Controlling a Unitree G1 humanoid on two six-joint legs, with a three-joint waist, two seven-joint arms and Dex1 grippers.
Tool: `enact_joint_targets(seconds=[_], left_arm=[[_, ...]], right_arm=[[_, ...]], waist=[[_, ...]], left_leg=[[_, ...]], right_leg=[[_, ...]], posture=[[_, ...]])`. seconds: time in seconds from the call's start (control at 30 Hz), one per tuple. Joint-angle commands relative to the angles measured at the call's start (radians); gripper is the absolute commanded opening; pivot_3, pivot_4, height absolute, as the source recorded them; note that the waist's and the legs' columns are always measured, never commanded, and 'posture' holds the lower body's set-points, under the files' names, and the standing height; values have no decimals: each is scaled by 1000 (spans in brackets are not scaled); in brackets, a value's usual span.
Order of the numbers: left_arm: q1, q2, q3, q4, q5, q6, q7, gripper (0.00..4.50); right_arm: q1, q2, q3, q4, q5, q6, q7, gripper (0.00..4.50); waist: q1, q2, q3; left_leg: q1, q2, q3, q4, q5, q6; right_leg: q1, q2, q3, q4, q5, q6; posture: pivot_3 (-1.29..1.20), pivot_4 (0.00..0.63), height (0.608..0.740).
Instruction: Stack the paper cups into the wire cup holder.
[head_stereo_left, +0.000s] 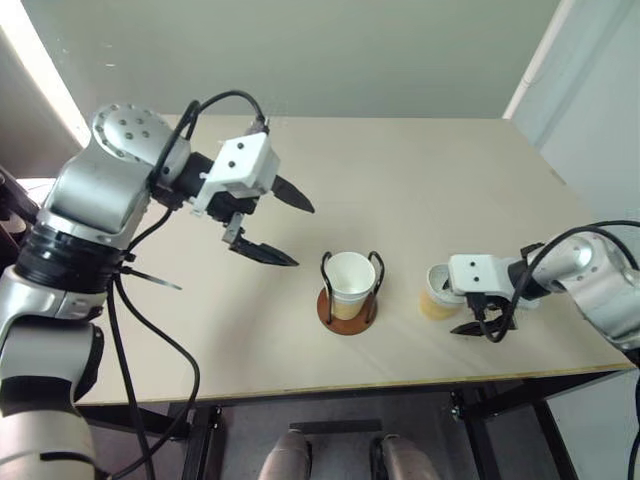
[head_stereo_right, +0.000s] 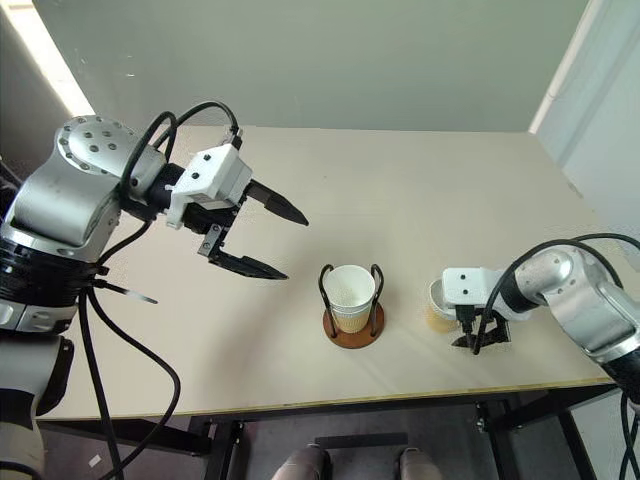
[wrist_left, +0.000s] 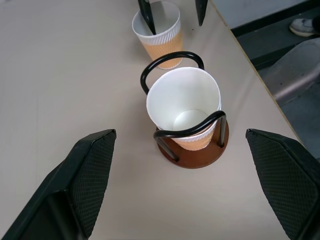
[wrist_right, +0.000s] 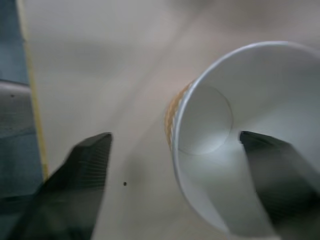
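One paper cup (head_stereo_left: 350, 278) stands upright inside the wire cup holder (head_stereo_left: 347, 312), whose black loops rise on both sides of it from a reddish-brown base, near the table's front middle. A second paper cup (head_stereo_left: 436, 297) stands on the table just right of the holder. My right gripper (wrist_right: 175, 142) is down over this cup and open, one finger (wrist_right: 270, 175) inside it and the other finger (wrist_right: 85, 170) outside, clear of the wall. My left gripper (head_stereo_left: 302, 236) hovers open and empty above the table, left of the holder, and looks at both cups (wrist_left: 182, 102).
The pale wooden table (head_stereo_left: 420, 180) has its front edge (head_stereo_left: 350, 386) close in front of the holder and the cup. Its right edge lies near my right arm, with a white wall panel (head_stereo_left: 590, 110) beyond.
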Motion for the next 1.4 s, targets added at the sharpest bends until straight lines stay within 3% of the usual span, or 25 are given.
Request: enact_joint_targets(seconds=[0.03, 0.23, 0.3, 0.53, 0.73, 0.87, 1.4], left_arm=[[46, 20, 64, -51, 12, 17, 13, 4500], [109, 25, 138, -55, 24, 33, 68, 4500], [125, 25, 156, -55, 28, 32, 78, 4500], [166, 45, 194, -15, 63, 17, 98, 4500], [163, 31, 187, 3, 82, 4, 91, 4500], [162, 22, 182, 10, 91, -2, 89, 4500], [156, -2, 176, 30, 131, -24, 72, 4500]], right_arm=[[-31, 17, -31, -8, -13, -7, 17, 2802], [-39, 5, -88, -23, 24, 12, 58, 522], [-41, -1, -106, -32, 35, 19, 72, 60], [-181, -31, -175, -86, 96, 43, 160, 60], [-485, 84, -120, -88, 93, 86, 199, 60], [-594, 159, -89, -79, 100, 106, 218, 60], [-556, 290, 3, -143, 112, 121, 218, 60]], waist=[[-2, 0, 0], [-1, 0, 0], [-2, 0, 0], [-4, 0, 0], [-11, 1, 0], [-11, 1, 0], [-12, 1, 0]], left_leg=[[0, 0, 0, 0, 0, 0], [0, 0, 0, 0, 0, 0], [0, 0, 0, 0, 0, 0], [0, 0, 0, -1, 0, 0], [1, 1, 0, -3, 0, 0], [1, 2, -1, -7, 0, 0], [1, 2, -1, -9, 0, -3]], right_leg=[[0, 0, 0, 0, 0, 0], [0, 0, 0, 0, 0, -1], [0, 0, 0, 0, 0, -1], [-1, 0, 0, 0, -1, -3], [-2, 1, 0, 1, -3, -8], [-4, 2, -1, 1, -4, -10], [-6, 1, -2, 1, -5, -12]], posture=[[0, 150, 740], [0, 150, 740], [0, 150, 740], [0, 150, 740], [0, 150, 740], [0, 150, 740], [0, 150, 740]])
